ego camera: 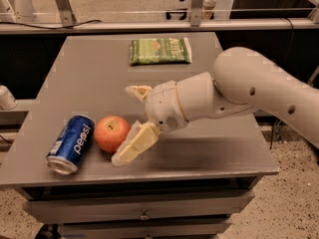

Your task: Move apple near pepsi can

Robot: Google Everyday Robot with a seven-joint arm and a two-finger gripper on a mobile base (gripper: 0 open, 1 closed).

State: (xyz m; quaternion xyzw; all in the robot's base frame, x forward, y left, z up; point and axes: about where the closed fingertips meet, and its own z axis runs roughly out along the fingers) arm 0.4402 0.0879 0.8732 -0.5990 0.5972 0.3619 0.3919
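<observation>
Down at the front left of the grey table (224,156), the blue aluminium pepsi can (71,144) lies on its side. Its silver end points toward the front edge, and the white word "pepsi" runs along its flank, plain to read. The round red-orange apple (112,133), with a yellowish patch and a stem dimple on top, rests on the table just beside the can's right side. I cannot tell whether the two touch.

The robot's cream-coloured gripper (124,124) sits low over the table at the apple's right, at the end of the thick white arm (259,83) that reaches in from the right. Its jaws stand wide open and grip nothing. One hovers a little above the table against or just beside the apple's right side; the other is raised behind the apple, apart from it.

Near the far edge lies a flat green snack packet (160,51), its printing too small to read.
</observation>
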